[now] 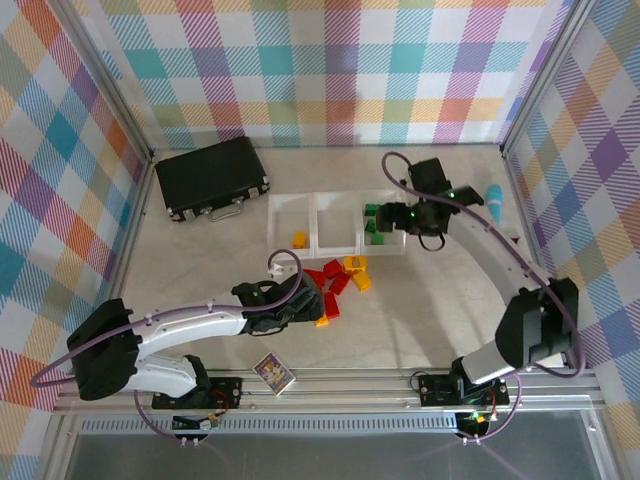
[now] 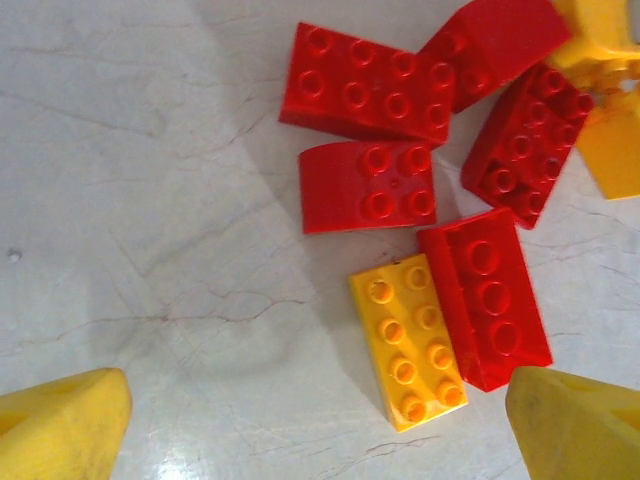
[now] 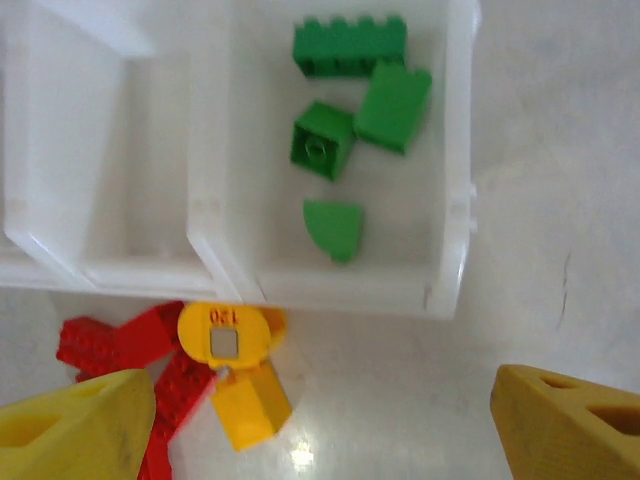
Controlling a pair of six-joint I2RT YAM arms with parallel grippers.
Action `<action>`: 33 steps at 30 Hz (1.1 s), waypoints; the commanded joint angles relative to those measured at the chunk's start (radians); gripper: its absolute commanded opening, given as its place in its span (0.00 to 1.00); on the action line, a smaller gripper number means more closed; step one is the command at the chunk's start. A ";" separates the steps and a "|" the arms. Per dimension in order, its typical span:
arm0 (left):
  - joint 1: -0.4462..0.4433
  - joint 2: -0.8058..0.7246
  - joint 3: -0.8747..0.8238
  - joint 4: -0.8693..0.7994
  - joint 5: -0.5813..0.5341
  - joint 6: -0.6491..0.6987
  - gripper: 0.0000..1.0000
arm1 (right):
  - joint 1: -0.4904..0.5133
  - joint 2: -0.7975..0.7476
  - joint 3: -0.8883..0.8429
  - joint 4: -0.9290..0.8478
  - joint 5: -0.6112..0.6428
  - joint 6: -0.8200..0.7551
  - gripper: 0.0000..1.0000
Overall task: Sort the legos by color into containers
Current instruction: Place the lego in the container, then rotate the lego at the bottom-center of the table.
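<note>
Three joined clear containers (image 1: pixel 315 222) stand mid-table. The right container (image 3: pixel 455 180) holds several green legos (image 3: pixel 350 45), and the left one holds a yellow lego (image 1: pixel 298 239). Loose red legos (image 1: pixel 326 283) and yellow legos (image 1: pixel 357 272) lie just in front. My left gripper (image 1: pixel 312 305) hovers open over this pile, its yellow fingertips (image 2: pixel 60 430) wide apart. Between them lie a yellow brick (image 2: pixel 408 340) and a red brick (image 2: pixel 487 297), side by side. My right gripper (image 1: pixel 425 235) stands open and empty above the table by the right container's near wall; yellow pieces (image 3: pixel 232 335) lie to its left.
A black hard case (image 1: pixel 212 178) lies at the back left. A small picture card (image 1: pixel 272 373) sits at the near edge between the arm bases. A blue object (image 1: pixel 495 200) rests by the right wall. Checked walls close in three sides.
</note>
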 commanded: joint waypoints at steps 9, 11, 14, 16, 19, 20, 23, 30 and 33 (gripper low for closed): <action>-0.029 0.072 0.041 -0.108 -0.007 -0.098 0.89 | 0.006 -0.196 -0.270 0.026 -0.062 0.078 0.87; -0.030 0.092 0.051 -0.115 -0.012 -0.097 0.89 | 0.006 -0.230 -0.303 0.036 -0.075 0.095 0.87; -0.030 0.132 0.086 -0.133 -0.021 -0.086 0.89 | 0.006 -0.261 -0.327 0.027 -0.079 0.107 0.87; -0.031 0.165 0.117 -0.129 -0.008 -0.060 0.89 | 0.006 -0.274 -0.332 0.012 -0.068 0.108 0.87; -0.031 0.227 0.176 -0.160 -0.004 -0.049 0.89 | 0.006 -0.291 -0.338 -0.009 -0.054 0.100 0.88; -0.030 0.246 0.196 -0.182 -0.013 -0.050 0.89 | 0.006 -0.297 -0.340 -0.013 -0.051 0.097 0.88; -0.029 0.280 0.223 -0.204 -0.021 -0.051 0.88 | 0.006 -0.314 -0.345 -0.023 -0.048 0.088 0.88; -0.025 0.283 0.218 -0.223 -0.030 -0.087 0.86 | 0.005 -0.345 -0.390 -0.022 -0.036 0.074 0.88; -0.014 0.275 0.206 -0.224 -0.024 -0.088 0.86 | 0.006 -0.357 -0.403 -0.023 -0.034 0.075 0.88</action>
